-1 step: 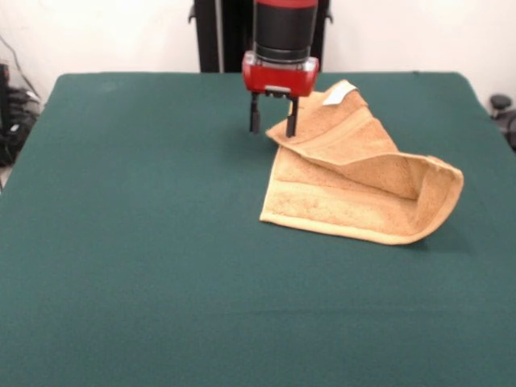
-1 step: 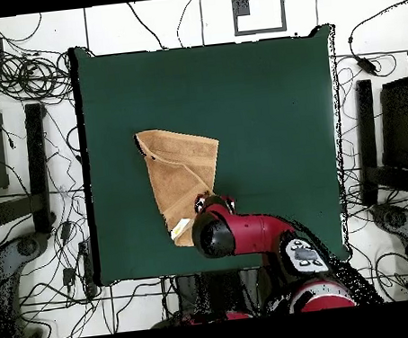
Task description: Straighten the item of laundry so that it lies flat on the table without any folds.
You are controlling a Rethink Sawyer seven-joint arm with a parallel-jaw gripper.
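Terry towel [image 1: 355, 181], soft, light and limp, lies folded over itself on the table [image 1: 145, 242], toward the robot's side. Gripper [image 1: 273, 122] sits at its folded edge, fingers parted, holding nothing. Best grab: the flap's loose corner beside the gripper, then peel outward.

In the overhead view the arm [image 2: 251, 234] hides the pincer and the towel's [image 2: 183, 174] five o'clock corner.
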